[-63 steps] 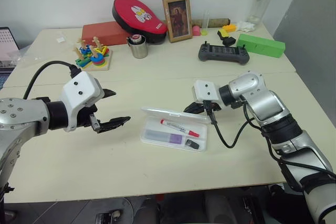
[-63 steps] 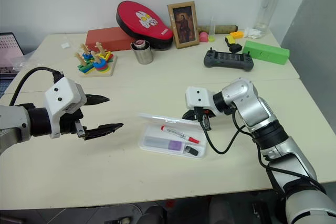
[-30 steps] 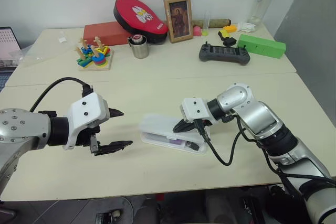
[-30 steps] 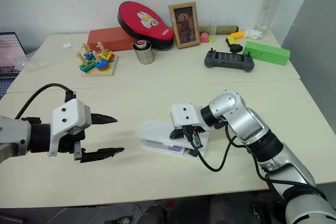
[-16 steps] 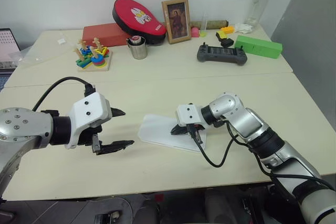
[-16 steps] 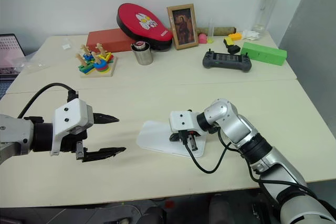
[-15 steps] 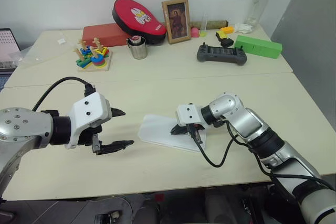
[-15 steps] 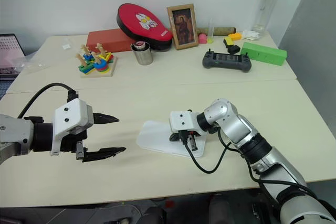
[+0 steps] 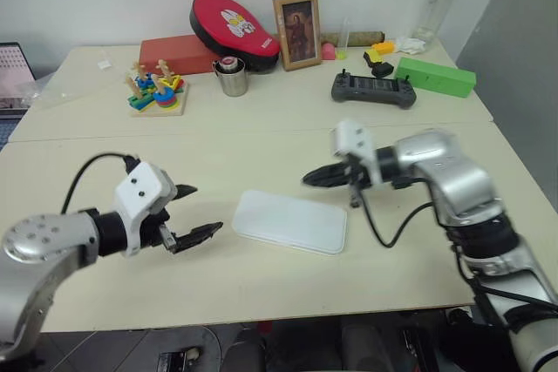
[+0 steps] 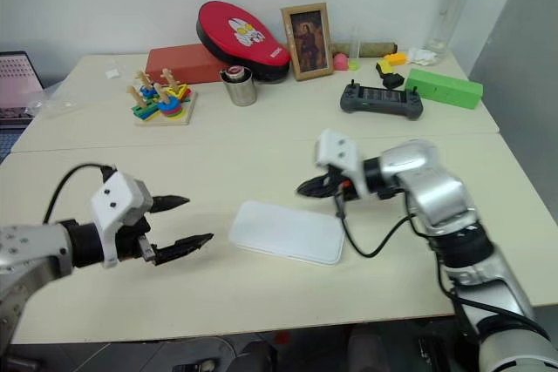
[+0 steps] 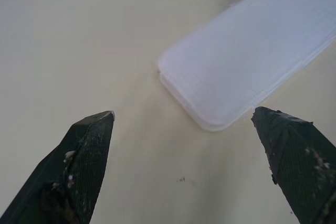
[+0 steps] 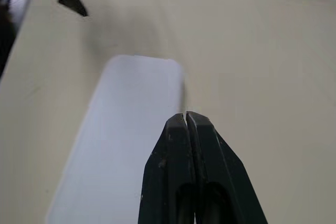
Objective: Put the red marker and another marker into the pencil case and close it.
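Nearest, left gripper [image 9: 199,231] low over the desk [image 9: 261,141], fingers [image 11: 84,150] spread wide and empty, aimed at the near end of the pencil case [image 9: 289,221] but well short of it, likely standing by to steady it. Pencil case flat in mid-desk, lid down; markers presumably inside, hidden by the lid. Just beyond, right gripper [image 9: 316,178] raised above the case's far edge, fingers pressed together on nothing, a pose suited to pushing a lid down rather than grasping. Farther back, out of the way: toy ring stacker [image 9: 155,91], metal cup [image 9: 231,77], picture frame [image 9: 296,30], black controller [image 9: 373,89], green box [image 9: 434,75].
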Controlling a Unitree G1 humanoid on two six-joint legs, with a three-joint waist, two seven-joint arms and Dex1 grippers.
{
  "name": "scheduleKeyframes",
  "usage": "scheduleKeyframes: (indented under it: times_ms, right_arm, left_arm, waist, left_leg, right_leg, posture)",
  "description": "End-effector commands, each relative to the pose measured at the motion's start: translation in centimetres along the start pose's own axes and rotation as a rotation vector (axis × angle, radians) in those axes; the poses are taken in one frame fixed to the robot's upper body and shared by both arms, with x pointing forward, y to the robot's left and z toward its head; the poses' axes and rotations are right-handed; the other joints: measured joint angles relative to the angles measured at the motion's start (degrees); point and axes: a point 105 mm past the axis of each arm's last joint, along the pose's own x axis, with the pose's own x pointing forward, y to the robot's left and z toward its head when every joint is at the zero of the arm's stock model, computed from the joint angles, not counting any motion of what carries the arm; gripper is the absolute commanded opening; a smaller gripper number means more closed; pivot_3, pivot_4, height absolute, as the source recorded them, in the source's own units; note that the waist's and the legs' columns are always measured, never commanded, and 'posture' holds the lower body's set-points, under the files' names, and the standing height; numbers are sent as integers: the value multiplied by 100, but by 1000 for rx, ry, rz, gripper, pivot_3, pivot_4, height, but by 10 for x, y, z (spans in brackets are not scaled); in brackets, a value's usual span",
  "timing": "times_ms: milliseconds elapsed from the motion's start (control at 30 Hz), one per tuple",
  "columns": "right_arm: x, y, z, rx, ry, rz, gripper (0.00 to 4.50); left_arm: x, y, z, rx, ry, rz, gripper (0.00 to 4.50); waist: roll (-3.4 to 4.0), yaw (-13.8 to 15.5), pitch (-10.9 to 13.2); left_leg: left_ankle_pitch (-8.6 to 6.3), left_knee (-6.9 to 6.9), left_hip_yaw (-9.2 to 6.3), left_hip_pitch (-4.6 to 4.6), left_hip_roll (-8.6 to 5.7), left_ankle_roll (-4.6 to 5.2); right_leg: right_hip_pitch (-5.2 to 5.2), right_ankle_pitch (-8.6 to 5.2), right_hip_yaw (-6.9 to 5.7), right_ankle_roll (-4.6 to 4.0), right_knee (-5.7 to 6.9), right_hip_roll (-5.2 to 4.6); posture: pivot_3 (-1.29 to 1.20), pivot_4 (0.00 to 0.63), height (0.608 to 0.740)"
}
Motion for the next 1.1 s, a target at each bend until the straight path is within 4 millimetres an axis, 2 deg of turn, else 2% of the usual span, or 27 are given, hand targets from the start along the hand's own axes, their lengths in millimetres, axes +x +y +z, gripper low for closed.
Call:
scheduleKeyframes:
  times_ms: [33,167,333,533,667,800,1100]
  right_arm:
    - [-13,2,0,58,-49,-76,18]
    - [-26,2,-27,163,-19,-208,18]
    - [-33,9,-40,205,-1,-262,18]
    - [-47,4,-62,357,-38,-448,18]
    - [-57,1,-90,433,-15,-600,18]
    - [-63,0,-101,472,-28,-690,18]
    - [-65,10,-109,495,-22,-704,18]
  left_arm:
    - [-1,13,3,-13,-59,124,4500]
    - [3,20,-9,-66,-74,205,4500]
    - [5,24,-15,-78,-75,253,4500]
    - [7,47,-34,-167,-58,416,4500]
    - [8,58,-37,-223,-84,489,4500]
    - [12,53,-40,-226,-72,483,4500]
    - [17,47,-39,-228,-75,456,4500]
  waist:
    - [2,22,1]
    - [2,63,2]
    - [3,91,2]
    - [0,128,0]
    - [0,133,0]
    - [1,123,0]
    - [1,126,0]
  left_leg:
    - [0,-2,1,0,0,1]
    - [-1,-4,4,4,0,1]
    - [-1,0,4,5,0,2]
    - [-1,5,3,7,0,2]
    - [0,6,3,6,0,1]
    - [0,6,4,6,0,0]
    - [0,6,4,9,0,1]
  right_leg:
    - [-1,0,0,0,0,0]
    - [-1,0,2,1,6,-1]
    - [-1,0,3,1,13,-1]
    - [3,1,3,2,16,-1]
    - [3,1,2,1,16,0]
    - [1,1,4,1,15,0]
    - [2,1,5,1,16,0]
  posture:
    - [0,150,740]
    - [0,150,740]
    - [0,150,740]
    - [0,150,740]
    - [0,150,740]
    - [0,150,740]
    - [0,150,740]
